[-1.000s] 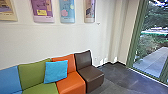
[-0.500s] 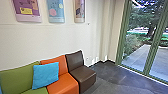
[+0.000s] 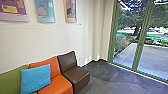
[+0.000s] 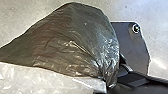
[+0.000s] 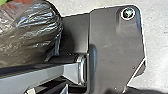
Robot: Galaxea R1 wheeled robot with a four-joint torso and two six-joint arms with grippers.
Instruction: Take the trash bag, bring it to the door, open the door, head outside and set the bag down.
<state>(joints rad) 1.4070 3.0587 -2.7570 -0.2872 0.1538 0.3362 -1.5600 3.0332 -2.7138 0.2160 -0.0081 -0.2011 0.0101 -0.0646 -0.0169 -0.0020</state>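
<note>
In our left wrist view, the dark, shiny, thin plastic trash bag [image 4: 75,42] spreads broad and creased, drawn together into a bunch beside the robot's black jointed bar [image 4: 140,83]. Along one edge of it lies some whitish, crinkled material [image 4: 35,81]; we cannot tell whether it belongs to the bag. Our right wrist view shows the bag too, full and rounded, with red and a bit of green coming through the film, near our wide dark plate [image 5: 115,40]. Pale grey floor [image 5: 157,50] lies beyond. We cannot tell whether our left claw is wide or narrow, nor how our right claw stands.

Ahead of us, low padded seats line a cream wall [image 3: 47,37]: a green seat [image 3: 10,77], an orange seat [image 3: 58,85] and, nearest the corner, a dark brown seat [image 3: 76,73]. A bright blue square cushion [image 3: 35,78] leans against the backs where green and orange meet. Above hang three coloured panels [image 3: 45,10], purple, light blue and tan. To our right, past dark grey floor tiles [image 3: 110,80], stand tall glass panes in a green frame [image 3: 140,45], with pale paving [image 3: 125,56], bushes [image 3: 121,41] and trees [image 3: 132,17] outside.
</note>
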